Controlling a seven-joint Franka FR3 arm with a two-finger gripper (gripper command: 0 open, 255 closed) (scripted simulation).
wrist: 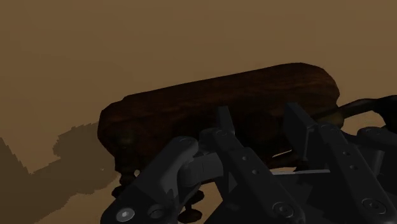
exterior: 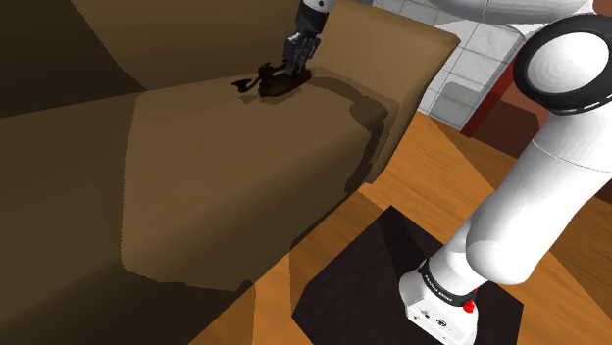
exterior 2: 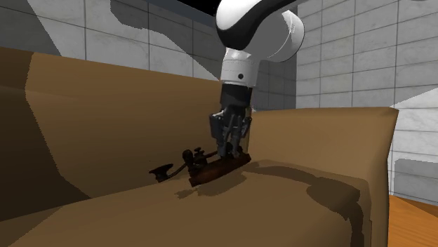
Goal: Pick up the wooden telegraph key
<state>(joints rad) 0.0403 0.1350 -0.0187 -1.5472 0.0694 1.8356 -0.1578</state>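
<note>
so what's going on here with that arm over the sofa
A white robot arm reaches down with its black pincer right at a dark wooden telegraph key, which lies on the cushion of a brown sofa. The key rests on the sofa and is not lifted yet. Whether the pincer has a hold on it cannot be told.

Dark-brown telegraph key (exterior 2: 219,169) with black fittings lies on the sofa seat (exterior 2: 274,214).
</note>
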